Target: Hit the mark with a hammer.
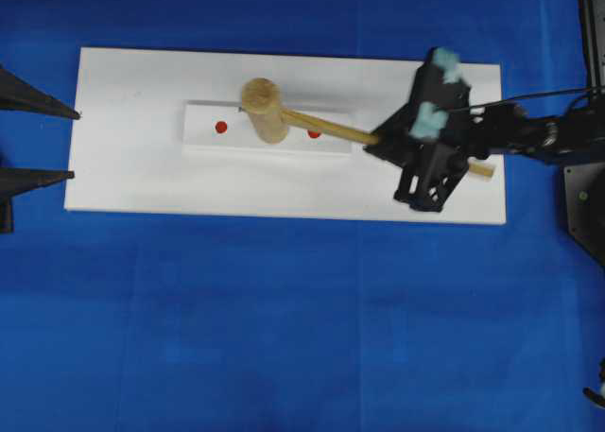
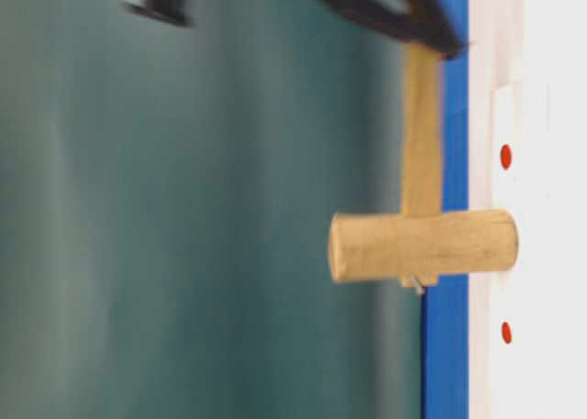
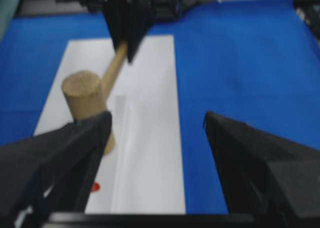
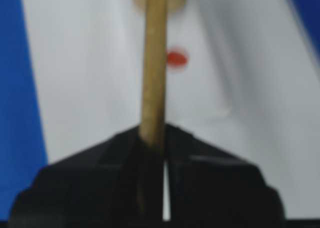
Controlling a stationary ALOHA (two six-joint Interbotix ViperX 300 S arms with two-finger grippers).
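**On the White Board: Hammer Head Resting Between Two Marks**

Over the middle of the white board (image 1: 284, 186), the hammer (image 1: 266, 111) is held by the right gripper (image 1: 427, 163), whose jaws are pressed together on the handle well back from the head. In the table-level view the head's end face appears to touch the raised white strip (image 1: 203, 134). Two red dots show on that strip: the left dot (image 1: 221, 127) lies clear of the head, the right dot (image 1: 314, 133) sits just beside the handle and partly under it. The head seems to rest between them, on neither.

The left gripper (image 3: 155, 153) hangs at the board's left end, jaws spread, holding nothing.

Judgement: a true strike wants the head centred over one dot before descent, the face kept flat to the strip. A grip this far back lets the head swing sideways, so the stroke should be short and the wrist steady.
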